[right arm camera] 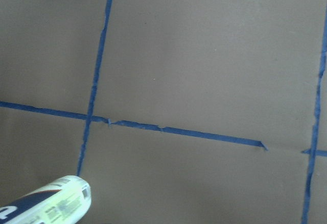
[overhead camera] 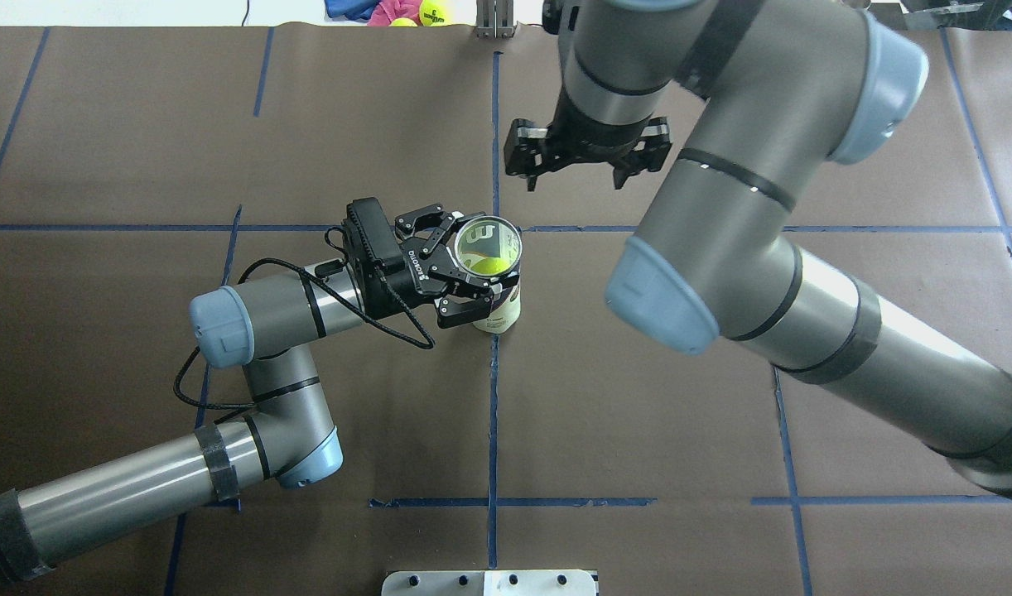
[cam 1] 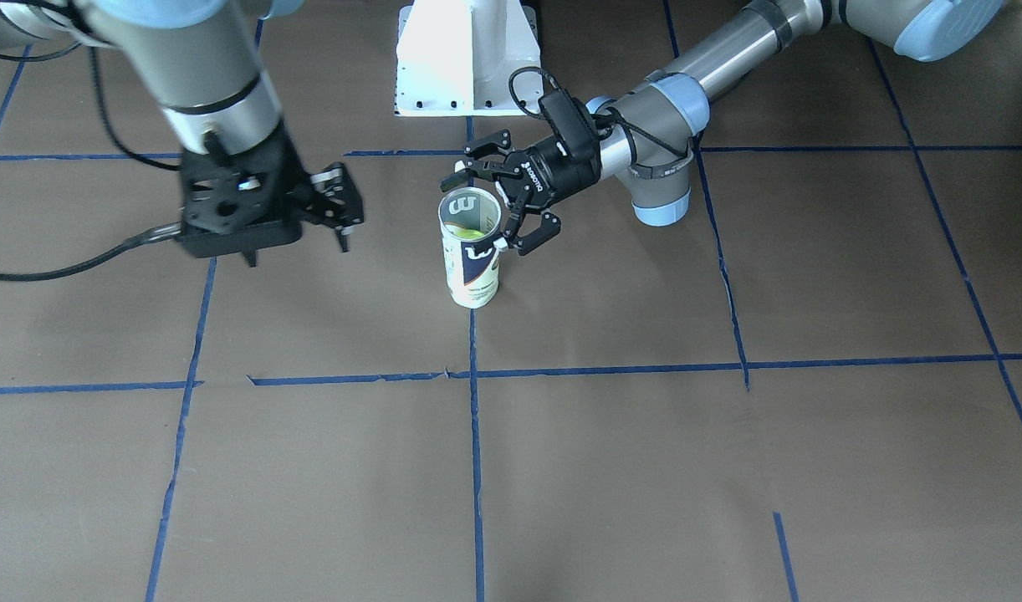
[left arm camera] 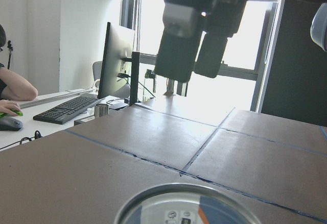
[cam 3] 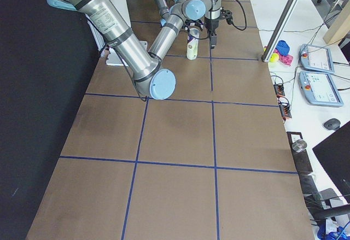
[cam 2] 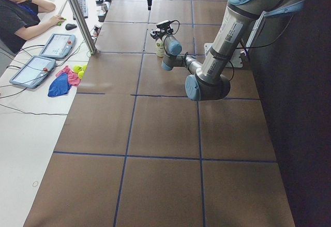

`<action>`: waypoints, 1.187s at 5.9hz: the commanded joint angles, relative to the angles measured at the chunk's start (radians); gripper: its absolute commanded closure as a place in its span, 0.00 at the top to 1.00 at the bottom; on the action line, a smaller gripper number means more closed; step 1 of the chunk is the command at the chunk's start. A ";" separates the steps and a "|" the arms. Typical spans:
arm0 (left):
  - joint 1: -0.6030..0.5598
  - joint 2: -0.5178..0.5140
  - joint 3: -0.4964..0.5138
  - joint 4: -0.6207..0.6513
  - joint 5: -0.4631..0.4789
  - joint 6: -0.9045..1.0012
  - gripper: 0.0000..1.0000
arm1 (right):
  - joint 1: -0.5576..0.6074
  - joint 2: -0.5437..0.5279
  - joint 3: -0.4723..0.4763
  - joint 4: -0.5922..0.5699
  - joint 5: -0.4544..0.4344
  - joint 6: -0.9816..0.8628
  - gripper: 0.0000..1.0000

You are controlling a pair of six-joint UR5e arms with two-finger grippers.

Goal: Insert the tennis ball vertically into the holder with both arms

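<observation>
tennis ball [overhead camera: 489, 263] inside upright holder [cam 1: 473, 267]; left claw [overhead camera: 466, 263] wide astride its rim, right claw [overhead camera: 575, 178] wide, empty; looks done.

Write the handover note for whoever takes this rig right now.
Left gripper: open, fingers on either side of the can near its rim. I cannot tell whether they touch it.
Right gripper: open, empty, raised over the table beyond the can.
Ball: inside the can, which stands upright on the table.
Done: the insertion looks complete.
Left: probably only to back the left gripper away without tipping the can.
</observation>
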 commanded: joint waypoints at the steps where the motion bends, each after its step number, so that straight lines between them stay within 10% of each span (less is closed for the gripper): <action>1: -0.052 0.000 -0.034 0.002 -0.002 -0.035 0.99 | 0.107 -0.094 -0.003 0.002 0.011 -0.217 1.00; 5: -0.221 0.022 -0.036 0.326 -0.014 -0.030 0.99 | 0.402 -0.325 -0.158 0.216 0.158 -0.660 1.00; 7: -0.360 0.020 -0.037 0.637 -0.171 -0.026 1.00 | 0.544 -0.414 -0.289 0.339 0.220 -0.881 1.00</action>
